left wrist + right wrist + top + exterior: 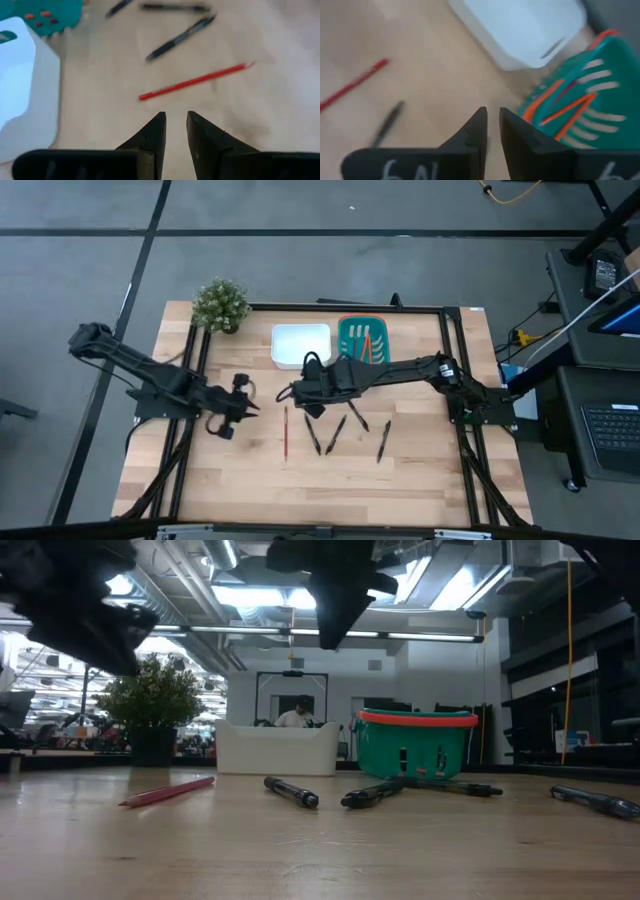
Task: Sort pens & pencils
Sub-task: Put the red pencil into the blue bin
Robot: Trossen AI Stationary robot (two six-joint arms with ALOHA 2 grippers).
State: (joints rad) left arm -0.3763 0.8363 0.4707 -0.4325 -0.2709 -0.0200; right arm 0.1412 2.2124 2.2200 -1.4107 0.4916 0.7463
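Observation:
A red pencil (pixel 285 432) lies flat on the wooden table, with several black pens (pixel 336 432) lying to its right. More orange pencils (pixel 555 102) lie in the green basket (pixel 364 340), which stands beside the white tray (pixel 301 345) at the far edge. My left gripper (pixel 175 116) hovers open left of the red pencil (pixel 195 81), nothing between its fingers. My right gripper (pixel 492 111) hangs above the table just in front of the tray (pixel 525 30), slanting down, its fingers a narrow gap apart and empty.
A potted plant (pixel 220 305) stands at the table's far left corner. Black frame rails (pixel 200 350) run along the table's left, right and far sides. Bare wood lies in front of the pens toward the near edge (pixel 320 500).

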